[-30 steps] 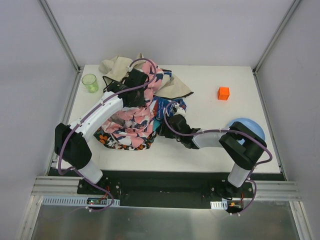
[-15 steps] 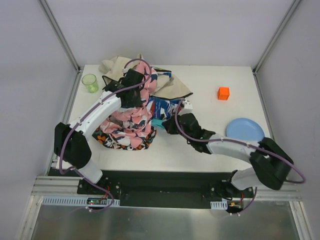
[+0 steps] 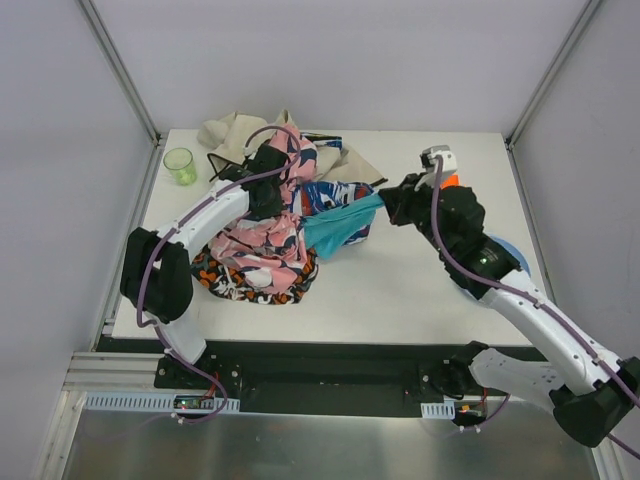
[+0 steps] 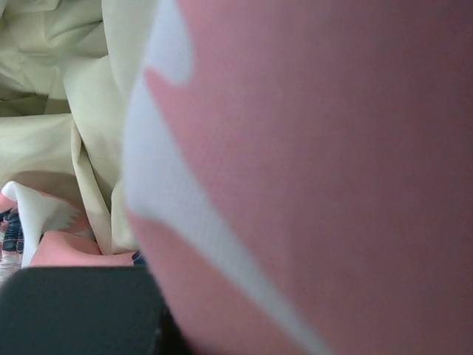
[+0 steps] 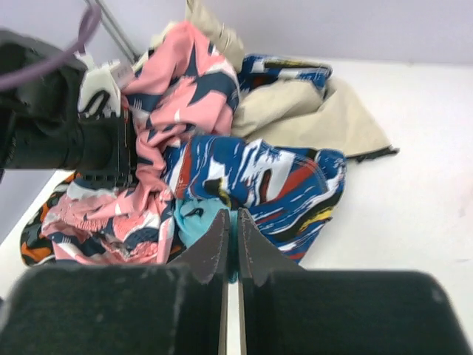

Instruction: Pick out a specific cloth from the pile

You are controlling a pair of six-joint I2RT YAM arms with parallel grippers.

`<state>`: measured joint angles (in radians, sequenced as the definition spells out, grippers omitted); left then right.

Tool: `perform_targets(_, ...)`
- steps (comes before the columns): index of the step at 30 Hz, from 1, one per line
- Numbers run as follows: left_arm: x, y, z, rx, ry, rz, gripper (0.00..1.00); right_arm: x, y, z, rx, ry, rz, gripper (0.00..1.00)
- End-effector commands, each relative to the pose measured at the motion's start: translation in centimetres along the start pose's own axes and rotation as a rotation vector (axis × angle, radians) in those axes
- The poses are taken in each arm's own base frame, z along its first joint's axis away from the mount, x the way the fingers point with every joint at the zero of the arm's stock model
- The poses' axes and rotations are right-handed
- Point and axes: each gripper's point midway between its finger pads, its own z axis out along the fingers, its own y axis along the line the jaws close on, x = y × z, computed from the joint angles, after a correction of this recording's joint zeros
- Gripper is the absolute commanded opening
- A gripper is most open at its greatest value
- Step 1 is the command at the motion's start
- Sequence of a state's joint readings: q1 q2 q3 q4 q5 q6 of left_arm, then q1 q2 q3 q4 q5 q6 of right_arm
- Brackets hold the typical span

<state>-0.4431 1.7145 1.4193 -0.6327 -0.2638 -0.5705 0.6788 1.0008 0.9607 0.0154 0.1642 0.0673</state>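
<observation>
Even bright light, soft shadows; blurry close-up pink cloth (image 4: 310,148).

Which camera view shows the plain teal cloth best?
The top view: the teal cloth is stretched out from the right side of the pile, mostly visible. The right wrist view catches only a small patch of it beside the blue patterned cloth. The left wrist view shows none of it.

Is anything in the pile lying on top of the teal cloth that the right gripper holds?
Yes. The pink patterned cloth drapes over the buried end of the teal cloth; the right gripper clamps its free end. The left gripper holds the pink patterned cloth.
</observation>
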Motion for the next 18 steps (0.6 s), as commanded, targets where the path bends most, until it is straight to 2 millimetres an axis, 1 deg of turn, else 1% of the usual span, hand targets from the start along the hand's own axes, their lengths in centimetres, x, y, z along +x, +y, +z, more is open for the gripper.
perform_targets(1,1.6,4.2,2.3,-0.171,0.041,-0.006,0.0,-16.4,0.6,-6.9,0.018,-0.396,-0.124,0.01)
perform_targets(3,1.9,4.4,2.4,-0.174,0.05,-0.014,0.0,-18.5,0.1,-7.9,0.059,-0.398,-0.173,0.01)
perform_targets(6,2.4,4.7,2.5,-0.182,0.058,-0.027,0.0,-20.7,-1.0,-8.7,0.136,-0.406,-0.233,0.01)
perform_targets(8,2.7,4.9,2.6,-0.189,0.062,-0.026,0.0,-22.5,-1.9,-9.5,0.195,-0.426,-0.259,0.01)
perform_targets(10,3.0,5.1,2.7,-0.196,0.07,-0.022,0.0,-24.9,-2.5,-10.5,0.246,-0.46,-0.279,0.01)
perform_targets(13,3.2,5.1,2.9,-0.197,0.078,-0.023,0.0,-27.8,-3.0,-11.8,0.292,-0.486,-0.306,0.01)
perform_targets(18,3.9,5.5,3.4,-0.216,0.092,-0.023,0.0,-31.4,-3.7,-13.7,0.364,-0.545,-0.347,0.01)
